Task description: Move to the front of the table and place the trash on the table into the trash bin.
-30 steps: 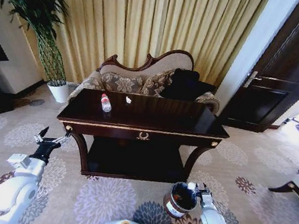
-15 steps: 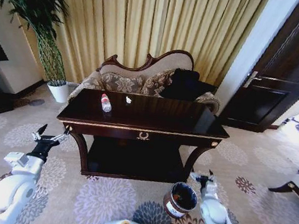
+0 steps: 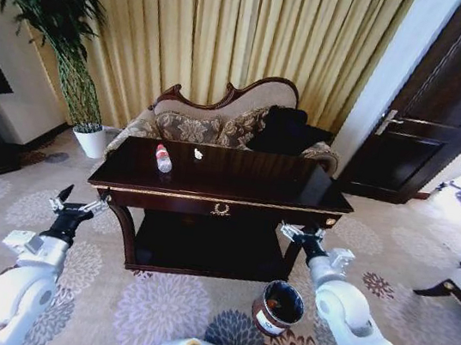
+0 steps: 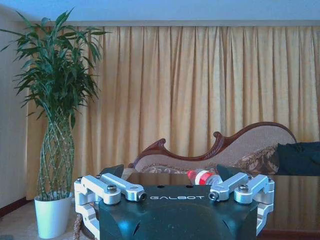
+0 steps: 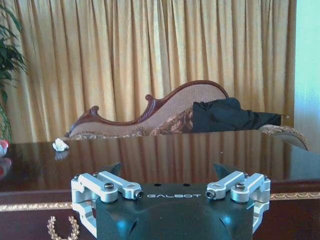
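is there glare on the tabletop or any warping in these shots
Right wrist view: the glossy table mirrors the curtain and sofa, a paper scrap doubled in reflection. Head view: wide-angle bending at the edges, bright daylight at the far right. Left wrist view: bottle soft.

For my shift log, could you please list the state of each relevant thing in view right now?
Bottle: lying on the table.
Paper scrap: crumpled, on the table.
Trash bin: upright on the carpet, open-topped.
Left gripper: open, empty.
Right gripper: open, empty.
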